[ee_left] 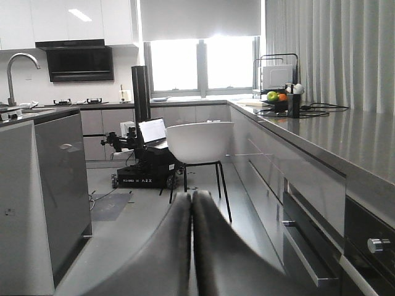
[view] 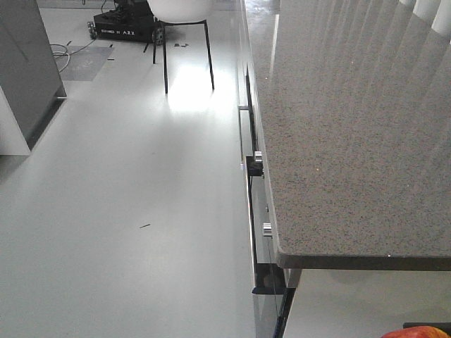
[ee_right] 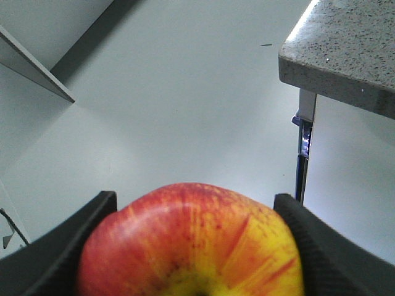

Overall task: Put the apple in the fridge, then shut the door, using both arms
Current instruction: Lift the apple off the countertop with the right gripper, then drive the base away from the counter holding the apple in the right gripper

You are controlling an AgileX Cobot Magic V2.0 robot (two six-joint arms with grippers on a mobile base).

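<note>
The apple (ee_right: pixel 191 246), red with yellow-orange streaks, sits between the two black fingers of my right gripper (ee_right: pixel 194 198), which is shut on it. It is held above the pale floor, beside the corner of the counter. A sliver of the apple (view: pixel 419 332) shows at the bottom right of the front view. My left gripper (ee_left: pixel 192 196) is shut and empty. Its fingers are pressed together and point down the aisle toward a white chair. The fridge and its door are out of view.
A long speckled grey countertop (view: pixel 352 127) runs along the right, with drawer handles and oven knobs (view: pixel 258 160) on its front. A grey island cabinet (view: pixel 25 63) stands left. A white chair (ee_left: pixel 200 142) and a black wheeled base (ee_left: pixel 145 172) stand at the far end.
</note>
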